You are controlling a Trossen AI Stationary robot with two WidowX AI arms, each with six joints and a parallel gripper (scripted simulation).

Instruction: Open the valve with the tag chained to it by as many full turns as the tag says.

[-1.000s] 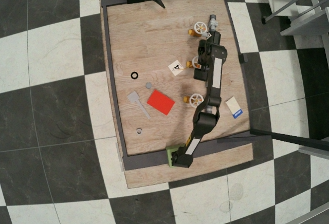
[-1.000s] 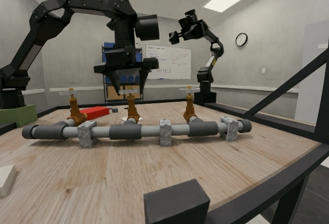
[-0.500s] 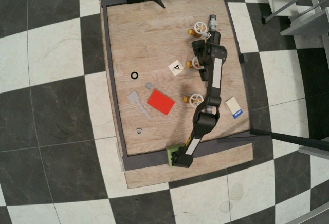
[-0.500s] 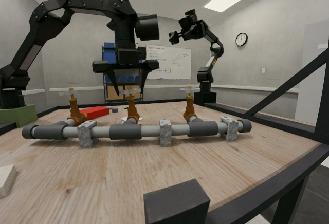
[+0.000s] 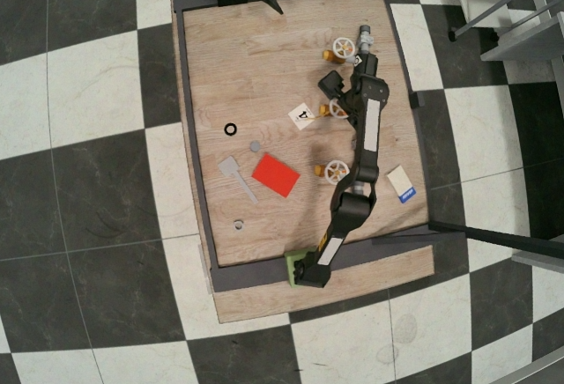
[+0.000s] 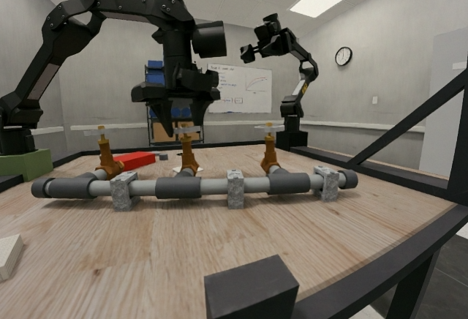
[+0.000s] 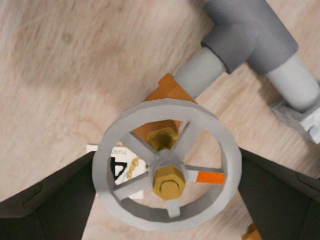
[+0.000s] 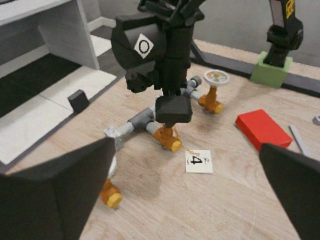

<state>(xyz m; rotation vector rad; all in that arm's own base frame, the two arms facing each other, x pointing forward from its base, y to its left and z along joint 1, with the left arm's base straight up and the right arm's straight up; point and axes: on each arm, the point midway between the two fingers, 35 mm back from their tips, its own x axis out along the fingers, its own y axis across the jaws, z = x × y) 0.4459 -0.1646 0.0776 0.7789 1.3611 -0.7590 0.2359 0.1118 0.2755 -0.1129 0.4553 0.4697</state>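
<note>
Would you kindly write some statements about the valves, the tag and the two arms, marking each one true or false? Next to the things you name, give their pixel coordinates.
1. The tag [image 5: 300,116] [image 7: 120,167] [image 8: 199,161] is chained to the middle valve. True.
2. The number on the tag is 2. False: it reads 4.
3. The left hand [image 6: 185,128] is over the end valve nearest the green block [image 5: 291,279] [image 6: 28,164] [image 8: 272,70]. False: it is at the middle valve.
4. One spoke of the middle valve's handwheel [image 7: 107,200] carries an orange mark. True.
5. The right hand [image 5: 296,5] [image 6: 247,53] is shut on the red box [image 5: 276,174] [image 6: 137,159] [image 8: 262,129]. False: it is open, away from the box.
</note>
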